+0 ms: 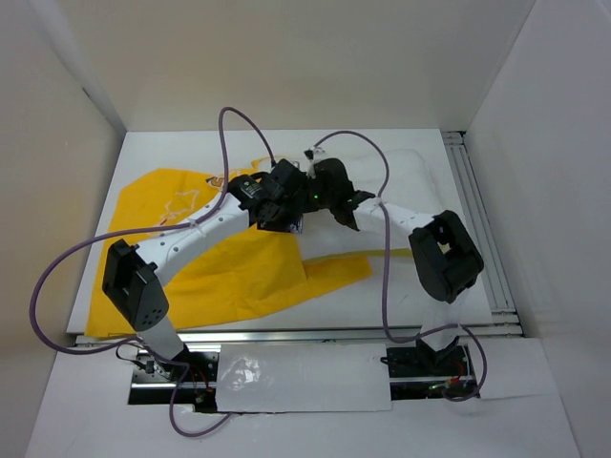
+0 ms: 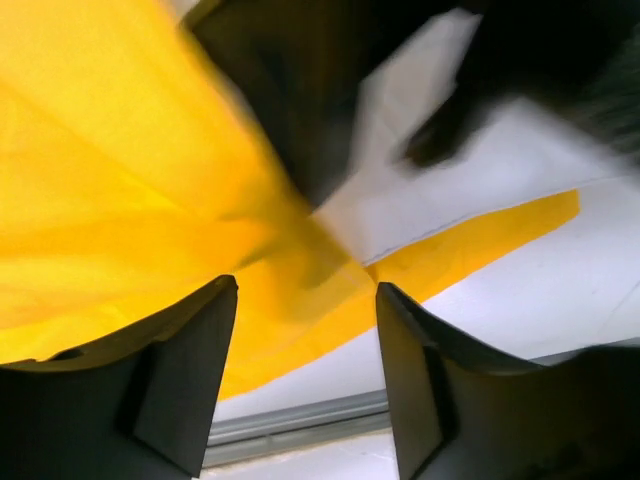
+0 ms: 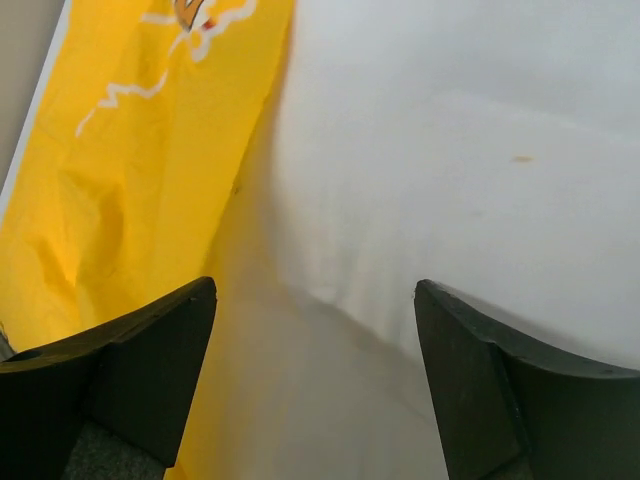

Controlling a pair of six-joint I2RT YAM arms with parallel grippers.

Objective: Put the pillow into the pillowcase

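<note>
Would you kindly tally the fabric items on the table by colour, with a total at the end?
Yellow, the pillowcase: 1
White, the pillow: 1
Total: 2

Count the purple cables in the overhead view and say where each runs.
2. The left cable loops beside the left arm and arches over its wrist; the right cable arches past the right arm down to its base. Parts may hide behind the arms.

Plain white walls [image 1: 315,57] enclose a white table [image 1: 153,153] with metal rails [image 1: 475,219] along its right edge.
</note>
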